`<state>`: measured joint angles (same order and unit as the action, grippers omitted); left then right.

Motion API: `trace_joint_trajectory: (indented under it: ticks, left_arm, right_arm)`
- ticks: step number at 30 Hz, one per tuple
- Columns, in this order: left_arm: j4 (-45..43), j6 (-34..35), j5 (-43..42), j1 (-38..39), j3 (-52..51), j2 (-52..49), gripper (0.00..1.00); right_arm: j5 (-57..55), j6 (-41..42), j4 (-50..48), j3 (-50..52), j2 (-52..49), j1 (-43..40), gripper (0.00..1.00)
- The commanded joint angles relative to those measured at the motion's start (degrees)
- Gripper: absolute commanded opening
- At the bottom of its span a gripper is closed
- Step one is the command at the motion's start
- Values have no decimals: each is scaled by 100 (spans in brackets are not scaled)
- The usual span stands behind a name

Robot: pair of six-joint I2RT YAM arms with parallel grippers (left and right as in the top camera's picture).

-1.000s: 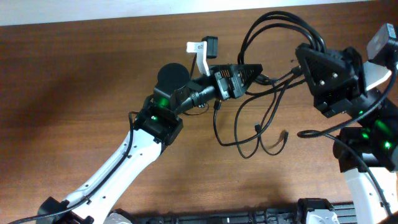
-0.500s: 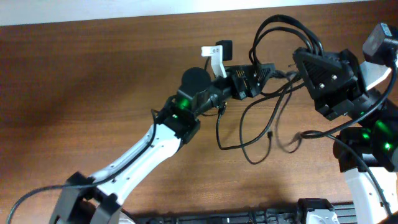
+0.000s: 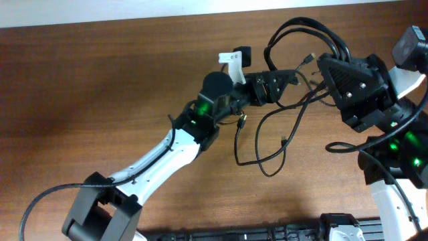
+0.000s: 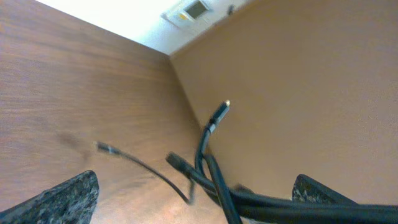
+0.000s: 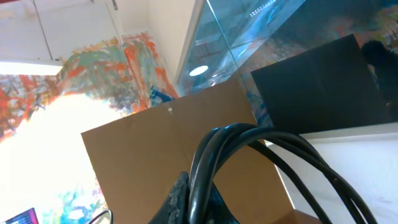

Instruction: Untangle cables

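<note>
While the right gripper (image 3: 326, 63) is clamped on the cables (image 5: 198, 165), which rise from it as a thick arched bundle, the left gripper (image 3: 286, 78) stands wide, its fingers (image 4: 68, 196) far apart and several strands running across the gap unpinched. One plug end (image 4: 219, 114) sticks up just beyond those strands. The bundle sits near the far edge of the table (image 3: 100, 100), toward the far right corner, and thin loops trail from it toward the middle of the tabletop.

If the left jaws close here, I judge they would take several cords at once, not one. Pulling the arms apart then would tighten the knot instead of freeing it. A loose plug could also catch on the left wrist.

Where the cords actually cross is hidden under the left wrist in the overhead view. The right fingers are almost cut off in their own view, so that grip is a judgement. How many cords there are cannot be told.
</note>
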<state>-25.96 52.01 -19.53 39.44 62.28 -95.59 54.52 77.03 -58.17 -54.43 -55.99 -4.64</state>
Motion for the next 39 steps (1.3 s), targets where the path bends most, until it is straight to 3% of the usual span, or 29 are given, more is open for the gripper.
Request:
trace_joint_trajectory:
  ticks: [1,5,9,17,22,30,34,39]
  left_arm:
    - [560,-280,490,-544,50,-85,99]
    - [1421,-761,739,-1082,50,-85,100]
    - [1919,-798,726,-1580,50,-83,100]
    - [2197,-850,-140,-2323,50,-83,100]
    - [2197,-1945,-1690,-2461,50,-83,99]
    - [2448,-5167,-5366,-2461,50,-83,100]
    - [3204,-6113,-5619,-2546,50,-83,99]
    - [3526,-6553,-6328,-3005,50,-57,99]
  right_arm:
    - [-225,304,-85,-114,92,-22,4]
    - [-267,302,-85,-114,92,-26,4]
    - [-291,299,-85,-114,92,-26,4]
    - [-402,249,-81,-114,72,-28,4]
    - [-505,-17,-57,-114,-83,-31,4]
    - [-640,-33,-61,-114,-529,-31,4]
    - [-675,-345,-59,-114,-588,-37,4]
    - [-719,-859,557,-114,-588,-37,4]
